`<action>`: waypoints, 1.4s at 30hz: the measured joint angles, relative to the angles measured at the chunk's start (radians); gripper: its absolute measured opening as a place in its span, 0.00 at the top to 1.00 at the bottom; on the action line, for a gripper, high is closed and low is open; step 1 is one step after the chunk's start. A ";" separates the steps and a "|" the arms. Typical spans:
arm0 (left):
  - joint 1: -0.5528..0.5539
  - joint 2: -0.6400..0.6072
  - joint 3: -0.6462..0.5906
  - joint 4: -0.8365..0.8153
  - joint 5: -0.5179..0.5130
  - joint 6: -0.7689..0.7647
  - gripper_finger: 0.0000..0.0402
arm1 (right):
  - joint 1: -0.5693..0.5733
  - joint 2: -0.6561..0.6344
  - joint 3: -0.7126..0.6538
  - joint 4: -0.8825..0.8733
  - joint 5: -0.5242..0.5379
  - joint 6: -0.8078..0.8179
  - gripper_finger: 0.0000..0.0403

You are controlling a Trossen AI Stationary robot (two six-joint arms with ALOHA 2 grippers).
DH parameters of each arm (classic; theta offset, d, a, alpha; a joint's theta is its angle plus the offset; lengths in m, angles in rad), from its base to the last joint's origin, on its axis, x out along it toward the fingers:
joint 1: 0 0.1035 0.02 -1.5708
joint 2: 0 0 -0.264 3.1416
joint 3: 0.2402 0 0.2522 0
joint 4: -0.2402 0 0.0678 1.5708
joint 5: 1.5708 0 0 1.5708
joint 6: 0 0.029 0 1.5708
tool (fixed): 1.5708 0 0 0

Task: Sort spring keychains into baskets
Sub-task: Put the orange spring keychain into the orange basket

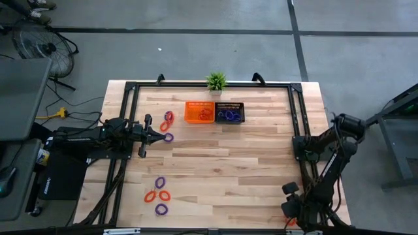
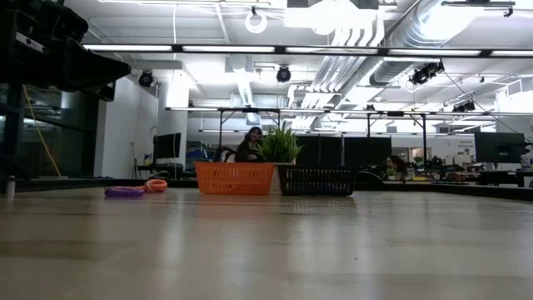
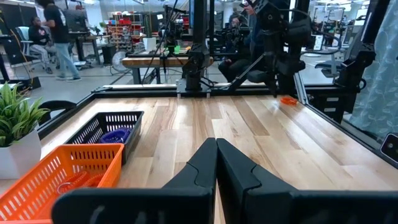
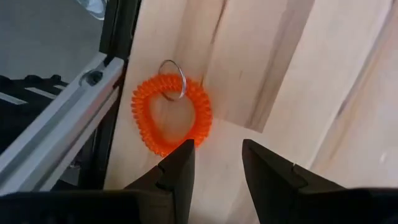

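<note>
Right gripper (image 4: 214,165) hangs low at the table's (image 1: 261,156) near right corner, fingers apart, over an orange keychain (image 4: 171,115) lying by the frame rail. Left gripper (image 3: 216,163), fingers together, points across the table beside loose keychains (image 1: 168,121). Orange basket (image 1: 198,111) and black basket (image 1: 230,112) touch, both holding keychains.

Bare table (image 1: 228,156) centre; baskets (image 1: 215,112) and plant (image 1: 216,81) block the far edge.
</note>
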 joint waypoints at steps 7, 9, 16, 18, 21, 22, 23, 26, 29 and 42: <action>0.000 0.000 0.000 0.000 0.000 0.000 1.00 | 0.007 0.043 0.000 0.093 0.002 0.000 0.68; 0.000 0.000 0.000 0.000 0.000 0.000 1.00 | 0.010 0.055 0.000 0.107 0.010 0.000 0.68; 0.000 0.000 0.000 0.000 0.000 0.000 1.00 | 0.011 0.100 0.005 0.113 0.040 0.000 0.68; 0.000 0.000 0.000 0.000 0.000 0.000 1.00 | 0.011 0.114 0.006 0.113 0.049 0.000 0.68; 0.000 0.000 0.000 0.000 0.000 0.000 1.00 | 0.011 0.129 0.006 0.106 0.070 0.000 0.68; 0.000 0.000 0.000 0.000 0.000 0.000 1.00 | 0.011 0.133 0.007 0.103 0.077 -0.001 0.68; 0.000 0.000 0.000 0.000 0.000 0.000 1.00 | 0.011 0.136 0.007 0.099 0.088 -0.001 0.68; 0.000 0.000 0.000 0.000 0.000 0.000 1.00 | 0.012 0.143 0.008 0.086 0.118 -0.004 0.68; 0.000 0.000 0.000 0.000 0.000 0.000 1.00 | 0.012 0.145 0.008 0.066 0.149 -0.012 0.68; 0.000 0.000 0.000 0.000 0.000 0.000 1.00 | 0.010 0.147 0.006 0.045 0.197 -0.076 0.84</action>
